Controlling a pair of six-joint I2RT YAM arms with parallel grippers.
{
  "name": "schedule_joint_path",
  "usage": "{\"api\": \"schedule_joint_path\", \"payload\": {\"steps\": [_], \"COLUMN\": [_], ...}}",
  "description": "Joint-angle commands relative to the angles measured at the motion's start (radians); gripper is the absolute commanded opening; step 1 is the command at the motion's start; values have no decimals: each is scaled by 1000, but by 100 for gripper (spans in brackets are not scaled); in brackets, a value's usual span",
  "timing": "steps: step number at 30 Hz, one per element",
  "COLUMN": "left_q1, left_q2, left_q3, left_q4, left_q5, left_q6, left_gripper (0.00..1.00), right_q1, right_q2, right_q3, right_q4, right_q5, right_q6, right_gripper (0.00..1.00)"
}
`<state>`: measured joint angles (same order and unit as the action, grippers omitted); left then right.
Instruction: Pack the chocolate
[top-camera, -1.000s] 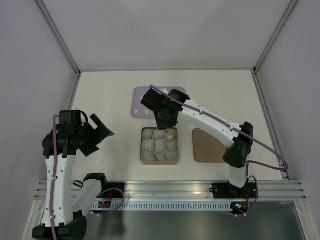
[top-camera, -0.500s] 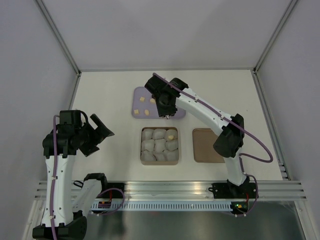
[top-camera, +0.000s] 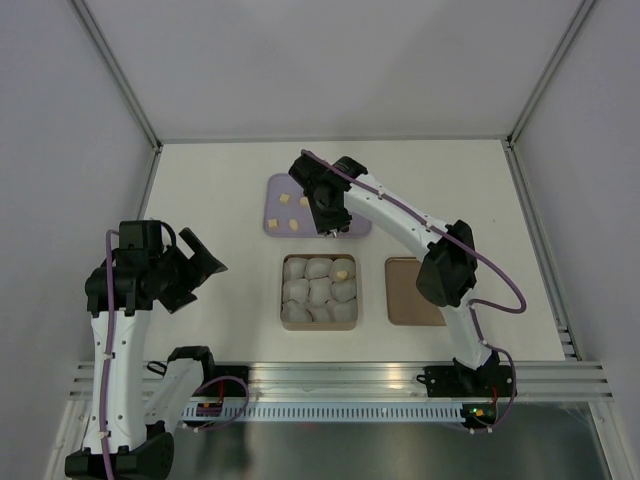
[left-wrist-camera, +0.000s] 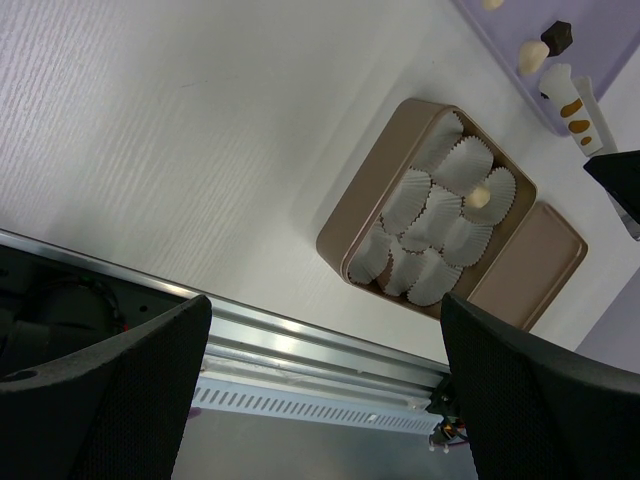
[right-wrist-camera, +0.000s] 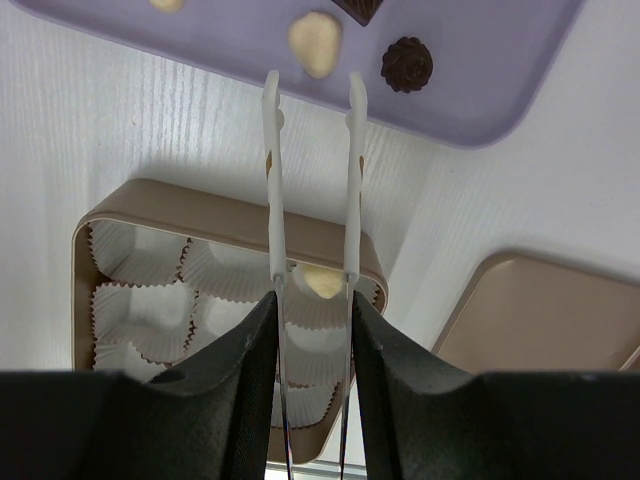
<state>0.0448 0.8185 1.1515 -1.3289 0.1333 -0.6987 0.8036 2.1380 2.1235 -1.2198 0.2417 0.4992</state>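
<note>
While hanging over the purple tray with the right gripper drawn narrow and gripping nothing, judged barely begun. Counted as done: only one pale chocolate, seated in a corner cup of the brown box. Left to do: filling the other white paper cups, all seen empty. Waiting on the tray: several pale pieces and a dark swirled piece, just beyond the tips. Parked well off to the side, spread wide and empty: left gripper. Lying just beside the box, not yet fitted: flat brown lid.
</note>
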Motion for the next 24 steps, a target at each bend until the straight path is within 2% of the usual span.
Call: {"api": "schedule_joint_path", "payload": {"steps": [1, 24], "left_q1": [4, 6], "left_q2": [1, -1], "left_q3": [13, -6], "left_q4": [7, 11], "left_q5": [9, 5], "left_q6": [-8, -12], "left_gripper": [100, 100], "right_q1": [-14, -35], "right_q2": [14, 86], "right_q3": [38, 27], "right_q4": [19, 59], "right_q5": [4, -39], "right_q6": [-27, -51], "right_gripper": [39, 42]}}
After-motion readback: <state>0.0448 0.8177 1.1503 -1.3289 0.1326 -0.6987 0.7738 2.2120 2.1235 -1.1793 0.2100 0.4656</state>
